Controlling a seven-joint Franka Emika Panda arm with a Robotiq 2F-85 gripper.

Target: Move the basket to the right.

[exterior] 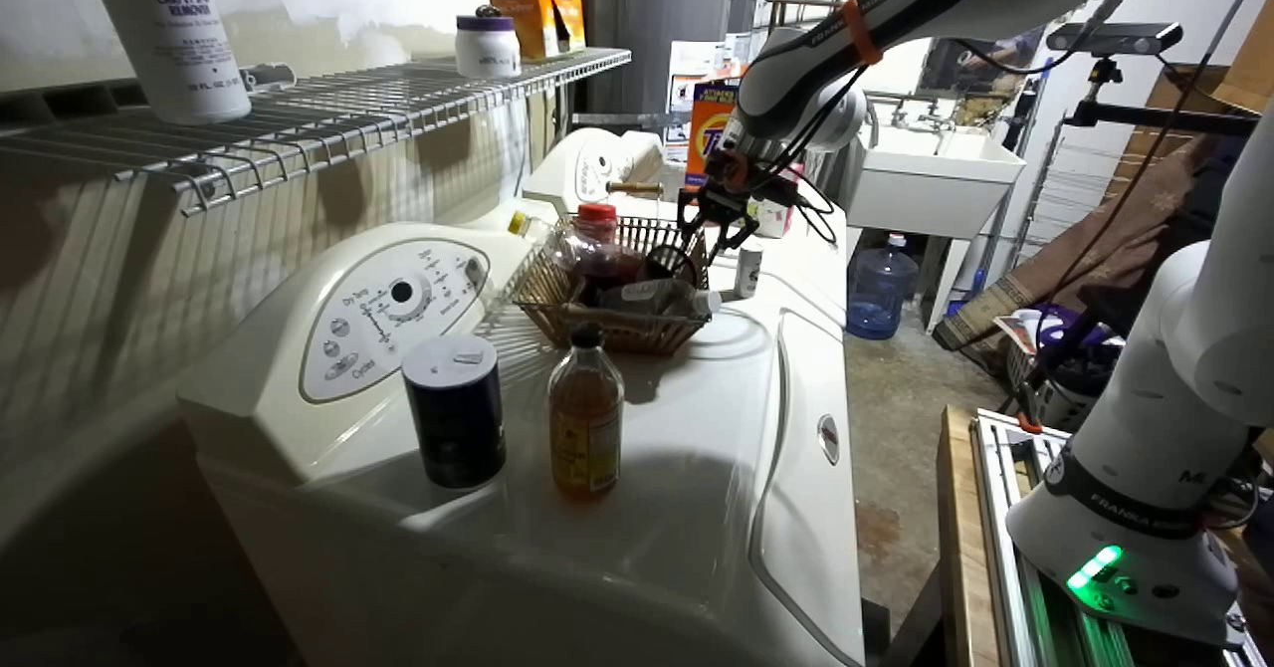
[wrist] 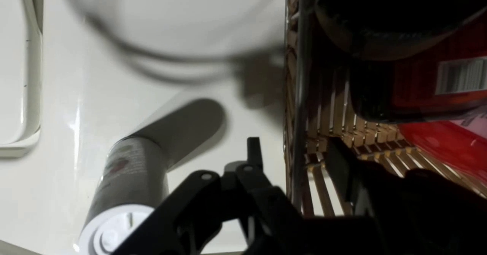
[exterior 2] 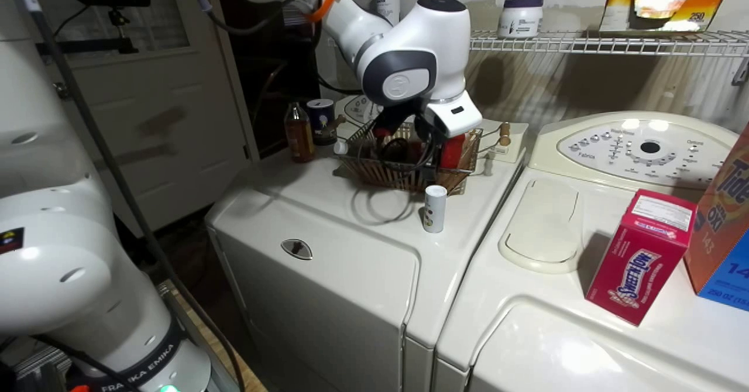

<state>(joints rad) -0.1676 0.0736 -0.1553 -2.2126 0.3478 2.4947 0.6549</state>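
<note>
Basket (exterior: 637, 336) sat on the white machine (exterior 2: 339, 228), gripper (wrist: 296, 152) astride its wall.
Saw the fingers (wrist: 254, 152) parted, one outside, one inside, closing; basket held bottles (exterior: 652, 297). Small canister (exterior 2: 435, 210) stood just beside it; dark can (exterior: 453, 423) and amber bottle (exterior: 585, 428) near.

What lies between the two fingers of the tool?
One side wall of the basket. The wrist view shows it: one finger of the open tool is outside this wall, the other inside.

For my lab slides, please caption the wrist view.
Open gripper straddling the rim of a wicker basket, a canister standing nearby.
</note>
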